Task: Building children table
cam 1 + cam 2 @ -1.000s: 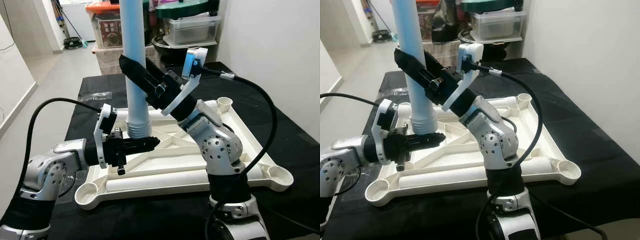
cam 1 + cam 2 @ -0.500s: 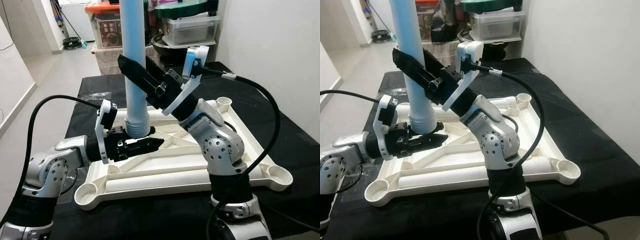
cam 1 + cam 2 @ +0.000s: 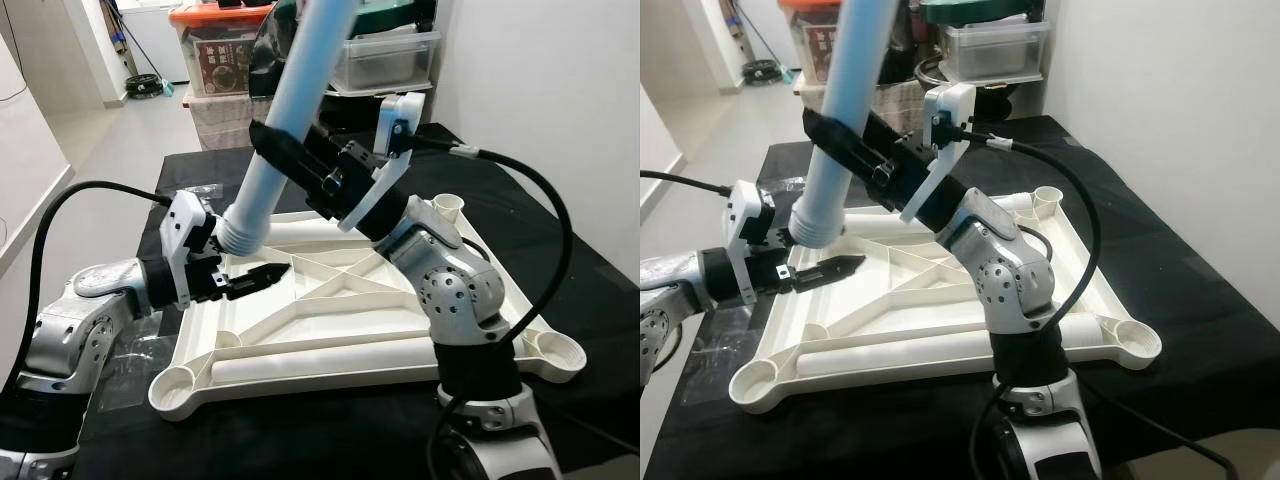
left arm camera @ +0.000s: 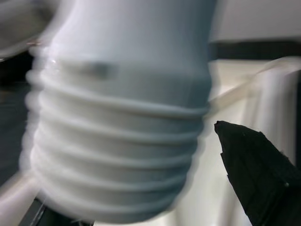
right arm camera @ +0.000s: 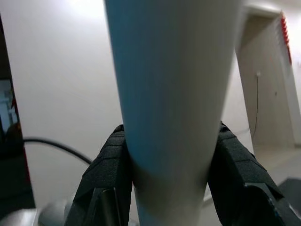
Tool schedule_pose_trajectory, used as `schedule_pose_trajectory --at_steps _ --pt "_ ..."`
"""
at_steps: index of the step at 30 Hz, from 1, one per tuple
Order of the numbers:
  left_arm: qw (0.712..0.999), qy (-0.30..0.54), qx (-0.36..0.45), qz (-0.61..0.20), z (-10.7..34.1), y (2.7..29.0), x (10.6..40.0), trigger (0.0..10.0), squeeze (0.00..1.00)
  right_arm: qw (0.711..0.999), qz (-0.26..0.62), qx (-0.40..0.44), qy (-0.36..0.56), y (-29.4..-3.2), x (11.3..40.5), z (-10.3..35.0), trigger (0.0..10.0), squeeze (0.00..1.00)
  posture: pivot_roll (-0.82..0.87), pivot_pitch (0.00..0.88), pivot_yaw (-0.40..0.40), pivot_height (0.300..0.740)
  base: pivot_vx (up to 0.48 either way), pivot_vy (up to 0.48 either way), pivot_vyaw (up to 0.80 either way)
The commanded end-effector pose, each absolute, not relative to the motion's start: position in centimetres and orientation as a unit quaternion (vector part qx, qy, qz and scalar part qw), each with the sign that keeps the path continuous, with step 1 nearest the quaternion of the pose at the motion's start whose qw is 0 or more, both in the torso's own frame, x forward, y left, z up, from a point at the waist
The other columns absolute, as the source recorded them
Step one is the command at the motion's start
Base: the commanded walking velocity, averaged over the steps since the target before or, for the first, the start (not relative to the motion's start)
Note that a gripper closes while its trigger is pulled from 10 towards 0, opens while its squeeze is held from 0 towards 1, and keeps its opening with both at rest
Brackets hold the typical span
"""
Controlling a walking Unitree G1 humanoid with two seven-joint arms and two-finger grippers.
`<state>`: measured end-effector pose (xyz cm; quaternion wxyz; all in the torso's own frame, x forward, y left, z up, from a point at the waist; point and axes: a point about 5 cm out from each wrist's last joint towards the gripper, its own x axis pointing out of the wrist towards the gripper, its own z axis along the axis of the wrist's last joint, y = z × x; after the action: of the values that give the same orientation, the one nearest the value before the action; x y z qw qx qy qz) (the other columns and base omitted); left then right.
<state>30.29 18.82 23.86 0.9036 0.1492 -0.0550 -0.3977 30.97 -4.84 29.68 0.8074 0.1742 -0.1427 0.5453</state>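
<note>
A white children's table top (image 3: pixel 330 345) lies upside down on the black-covered table (image 3: pixel 570 250), with round sockets at its corners (image 3: pixel 172 386). My right gripper (image 3: pixel 292 152) is shut on a pale blue table leg (image 3: pixel 285 120). The leg is tilted, its upper end leaning right and away. Its threaded lower end (image 3: pixel 238 230) hangs above the top's left rear part. My left gripper (image 3: pixel 262 274) is open just below and beside that threaded end (image 4: pixel 117 136), not touching it; one black finger (image 4: pixel 256 176) shows in the left wrist view.
Storage boxes (image 3: pixel 215 50) and a clear lidded bin (image 3: pixel 385 55) stand behind the table. A white wall (image 3: pixel 560 90) runs along the right. Open floor (image 3: pixel 90 140) lies to the left. A crumpled plastic bag (image 3: pixel 195 190) rests on the table's far left.
The leg was upright over the middle of the top; now it is tilted, with its threaded end swung left. My left gripper has drawn back to the left with it.
</note>
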Motion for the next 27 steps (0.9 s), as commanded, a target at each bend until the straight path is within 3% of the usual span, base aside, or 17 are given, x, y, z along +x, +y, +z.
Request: schedule_pose_trajectory --at_steps 1,12,18,27 --pt "0.901 -0.109 0.177 -0.382 25.7 18.8 30.3 10.0 0.0 0.79 0.582 0.175 -0.082 -3.4 30.6 27.9 0.0 0.0 -0.02 0.0 0.013 0.74 0.0 0.0 0.0" --pt "0.875 -0.117 0.181 -0.434 25.1 16.0 29.4 10.0 0.0 0.82 0.545 0.157 -0.075 -3.6 32.0 27.2 0.0 0.0 -0.02 0.0 0.014 0.74 0.0 0.0 0.0" --pt "0.873 -0.112 0.185 -0.438 24.4 16.1 29.3 10.0 0.0 0.83 0.527 0.163 -0.081 -4.2 32.6 27.7 0.0 0.0 -0.03 0.0 0.018 0.74 0.0 0.0 0.0" --pt "0.885 -0.119 0.178 -0.413 24.4 17.4 28.3 10.0 0.0 0.863 0.467 0.16 -0.105 -7.8 35.2 29.5 0.0 0.0 -0.02 0.0 0.006 0.74 0.0 0.0 0.0"
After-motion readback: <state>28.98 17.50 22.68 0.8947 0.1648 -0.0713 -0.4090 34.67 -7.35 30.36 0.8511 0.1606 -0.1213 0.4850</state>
